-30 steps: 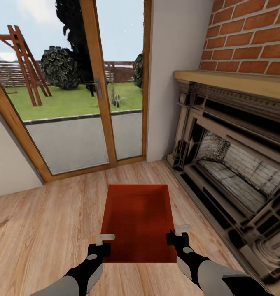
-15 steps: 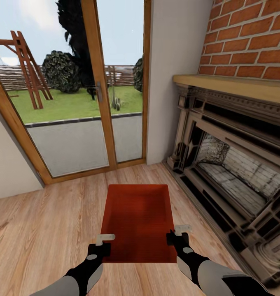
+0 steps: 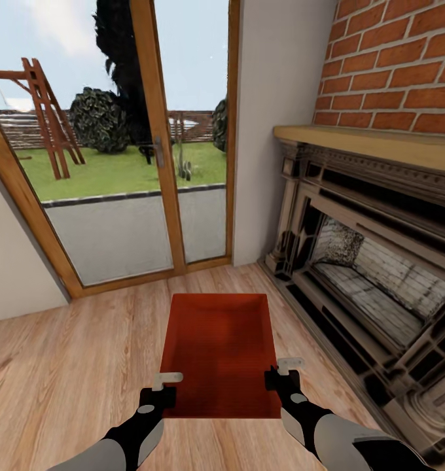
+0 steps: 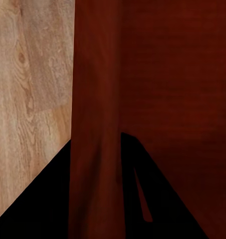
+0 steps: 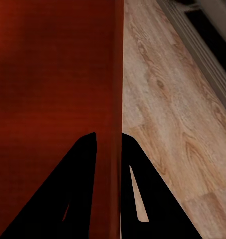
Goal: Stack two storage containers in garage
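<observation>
wood-plank floor; brick fireplace at right; glazed wooden doors ahead showing a lawn.

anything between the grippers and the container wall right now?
No. Each gripper already straddles a side wall of the storage container: left gripper on the left wall, right gripper on the right, nothing in between.

Place: a room in a home, most likely a living room
Floor: light wood planks
Fireplace: a dark carved surround with a pale stone hearth inside, at the right
Mantel: a wooden shelf under a red brick wall
Doors: wood-framed glass doors in a plain white wall
Outside: a paved strip, a lawn, bushes, a fence and a wooden swing frame
</observation>
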Controlling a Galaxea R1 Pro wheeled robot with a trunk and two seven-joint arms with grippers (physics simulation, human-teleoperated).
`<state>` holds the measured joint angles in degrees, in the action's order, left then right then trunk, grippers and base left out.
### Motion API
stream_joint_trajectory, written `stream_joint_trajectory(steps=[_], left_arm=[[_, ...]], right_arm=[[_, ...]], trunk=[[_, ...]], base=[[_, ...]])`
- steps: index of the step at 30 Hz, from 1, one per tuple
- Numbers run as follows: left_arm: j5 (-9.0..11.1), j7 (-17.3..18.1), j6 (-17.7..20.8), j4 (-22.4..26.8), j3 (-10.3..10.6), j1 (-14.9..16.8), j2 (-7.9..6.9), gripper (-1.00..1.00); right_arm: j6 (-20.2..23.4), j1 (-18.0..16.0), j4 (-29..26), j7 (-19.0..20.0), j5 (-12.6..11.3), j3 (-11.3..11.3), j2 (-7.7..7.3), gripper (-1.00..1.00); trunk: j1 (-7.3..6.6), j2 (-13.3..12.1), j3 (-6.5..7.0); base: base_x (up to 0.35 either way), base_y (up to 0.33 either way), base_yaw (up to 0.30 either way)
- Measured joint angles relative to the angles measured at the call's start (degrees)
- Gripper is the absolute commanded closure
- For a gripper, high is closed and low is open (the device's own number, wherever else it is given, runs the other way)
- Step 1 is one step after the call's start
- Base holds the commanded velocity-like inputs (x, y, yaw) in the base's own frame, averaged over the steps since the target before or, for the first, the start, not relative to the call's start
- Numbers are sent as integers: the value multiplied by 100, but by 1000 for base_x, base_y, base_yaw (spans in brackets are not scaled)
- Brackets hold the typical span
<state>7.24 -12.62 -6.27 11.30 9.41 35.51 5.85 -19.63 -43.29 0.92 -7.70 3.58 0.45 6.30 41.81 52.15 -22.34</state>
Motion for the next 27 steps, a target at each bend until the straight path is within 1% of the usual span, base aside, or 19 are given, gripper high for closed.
stream_joint_trajectory(steps=[27], left_arm=[[-7,-1,-2,6,-3,0,0,100]], right_arm=[[-8,0,-1,0,10,-10,0,100]], trunk=[[0,0,233]], base=[[0,0,-62]])
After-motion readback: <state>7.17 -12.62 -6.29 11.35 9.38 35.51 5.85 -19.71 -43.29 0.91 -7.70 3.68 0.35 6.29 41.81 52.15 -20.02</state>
